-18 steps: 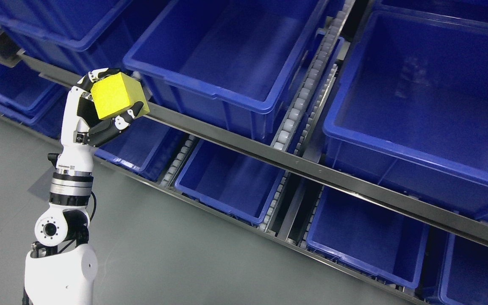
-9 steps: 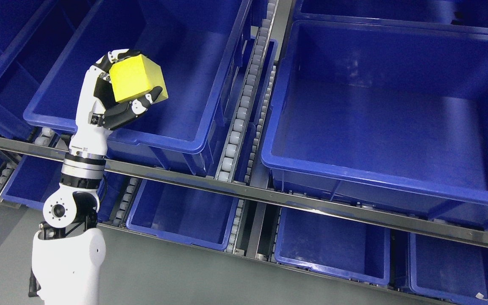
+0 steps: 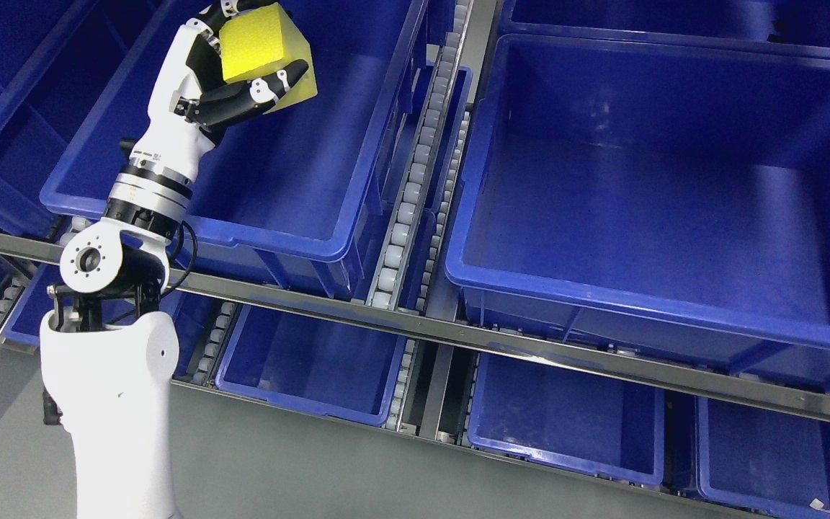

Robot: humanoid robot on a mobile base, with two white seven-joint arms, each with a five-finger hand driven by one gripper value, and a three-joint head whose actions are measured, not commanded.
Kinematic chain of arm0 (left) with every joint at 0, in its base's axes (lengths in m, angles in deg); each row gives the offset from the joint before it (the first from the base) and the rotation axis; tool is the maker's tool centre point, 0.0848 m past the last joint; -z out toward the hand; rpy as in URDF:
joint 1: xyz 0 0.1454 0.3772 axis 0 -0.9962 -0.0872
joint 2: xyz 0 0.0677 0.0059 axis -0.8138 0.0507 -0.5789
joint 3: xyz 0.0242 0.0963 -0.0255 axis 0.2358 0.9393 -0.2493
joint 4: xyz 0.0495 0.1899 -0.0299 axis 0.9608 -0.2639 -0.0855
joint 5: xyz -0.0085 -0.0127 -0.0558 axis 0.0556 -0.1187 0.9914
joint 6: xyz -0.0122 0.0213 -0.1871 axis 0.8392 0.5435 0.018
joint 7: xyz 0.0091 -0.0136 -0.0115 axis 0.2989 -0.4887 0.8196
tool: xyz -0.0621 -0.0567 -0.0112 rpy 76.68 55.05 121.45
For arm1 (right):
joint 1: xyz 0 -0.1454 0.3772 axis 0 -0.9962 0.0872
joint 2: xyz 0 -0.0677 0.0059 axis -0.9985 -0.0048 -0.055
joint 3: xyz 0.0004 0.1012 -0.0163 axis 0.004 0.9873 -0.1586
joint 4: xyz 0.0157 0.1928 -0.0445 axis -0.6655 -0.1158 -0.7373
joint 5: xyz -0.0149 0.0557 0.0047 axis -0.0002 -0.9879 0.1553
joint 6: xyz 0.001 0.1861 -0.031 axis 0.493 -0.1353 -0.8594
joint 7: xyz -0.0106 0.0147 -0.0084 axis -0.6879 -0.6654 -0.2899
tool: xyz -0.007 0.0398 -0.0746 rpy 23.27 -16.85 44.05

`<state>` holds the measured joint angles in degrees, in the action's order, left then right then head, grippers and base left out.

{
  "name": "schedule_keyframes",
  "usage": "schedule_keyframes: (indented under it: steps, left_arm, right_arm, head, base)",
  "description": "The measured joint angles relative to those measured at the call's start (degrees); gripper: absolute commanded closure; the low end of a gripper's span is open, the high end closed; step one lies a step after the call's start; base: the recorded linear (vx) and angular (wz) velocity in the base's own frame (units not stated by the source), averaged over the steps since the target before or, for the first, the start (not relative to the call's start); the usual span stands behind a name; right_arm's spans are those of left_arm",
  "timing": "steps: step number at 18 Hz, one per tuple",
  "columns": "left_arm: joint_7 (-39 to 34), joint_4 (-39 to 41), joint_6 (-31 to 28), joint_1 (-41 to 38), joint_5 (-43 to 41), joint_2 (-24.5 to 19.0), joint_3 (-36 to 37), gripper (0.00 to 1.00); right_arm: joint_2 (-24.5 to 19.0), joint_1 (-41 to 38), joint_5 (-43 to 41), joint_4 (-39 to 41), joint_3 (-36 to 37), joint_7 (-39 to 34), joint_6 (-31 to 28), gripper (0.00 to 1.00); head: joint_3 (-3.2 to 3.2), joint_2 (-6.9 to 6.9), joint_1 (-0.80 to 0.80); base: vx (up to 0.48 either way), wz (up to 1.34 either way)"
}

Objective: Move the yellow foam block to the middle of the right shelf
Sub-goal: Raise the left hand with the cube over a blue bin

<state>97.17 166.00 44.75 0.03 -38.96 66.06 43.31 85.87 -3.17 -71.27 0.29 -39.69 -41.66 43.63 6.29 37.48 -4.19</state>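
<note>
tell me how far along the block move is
Done: the left hand has the yellow block gripped and raised. In hand: the block is in the air above the left bin on the middle shelf. Left: carrying it across the roller track to the right bin, which looks empty, and letting go. The right arm is out of view.

fingers (image 3: 224, 9) cropped by top edge

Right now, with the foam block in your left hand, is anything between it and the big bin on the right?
Only the roller rail and the two bin walls beside it. The left hand holds the yellow foam block above the left bin, and the right bin looks empty.
</note>
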Motion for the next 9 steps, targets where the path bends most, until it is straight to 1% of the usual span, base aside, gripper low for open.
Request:
schedule_keyframes:
  steps: [2, 3, 4, 6, 8, 9]
  left_arm:
    - [-2.94, -0.21, -5.24, 2.25, -0.42, 0.0, 0.29, 0.63]
    - [-4.22, -0.57, -6.75, 3.38, -0.81, 0.0, 0.43, 0.58]
    - [-5.35, -1.21, -8.28, 4.85, -1.46, 0.0, 0.61, 0.49]
    - [-6.09, -2.09, -10.87, 6.34, -2.77, 0.0, 0.91, 0.28]
    - [-6.48, -2.86, -13.8, 7.22, -4.04, 0.0, 1.62, 0.17]
    - [-6.63, -3.21, -15.4, 7.47, -4.78, 0.0, 1.93, 0.14]
  right_arm:
    - [0.0, 0.0, 0.0, 0.0, 0.0, 0.0, -0.05, 0.0]
    - [0.0, 0.0, 0.0, 0.0, 0.0, 0.0, -0.09, 0.0]
    - [0.0, 0.0, 0.0, 0.0, 0.0, 0.0, -0.24, 0.0]
    - [0.0, 0.0, 0.0, 0.0, 0.0, 0.0, -0.28, 0.0]
    - [0.0, 0.0, 0.0, 0.0, 0.0, 0.0, -0.29, 0.0]
    - [0.0, 0.0, 0.0, 0.0, 0.0, 0.0, -0.29, 0.0]
  head:
    - [0.0, 0.0, 0.0]
    - [0.0, 0.0, 0.0]
    - [0.0, 0.0, 0.0]
    - [0.0, 0.0, 0.0]
    - [0.0, 0.0, 0.0]
    - [0.0, 0.0, 0.0]
  base:
    - [-0.008, 0.02]
    - [-0.006, 0.01]
    - [0.0, 0.0]
    - [0.0, 0.0]
    - [0.0, 0.0]
    - [0.0, 0.0]
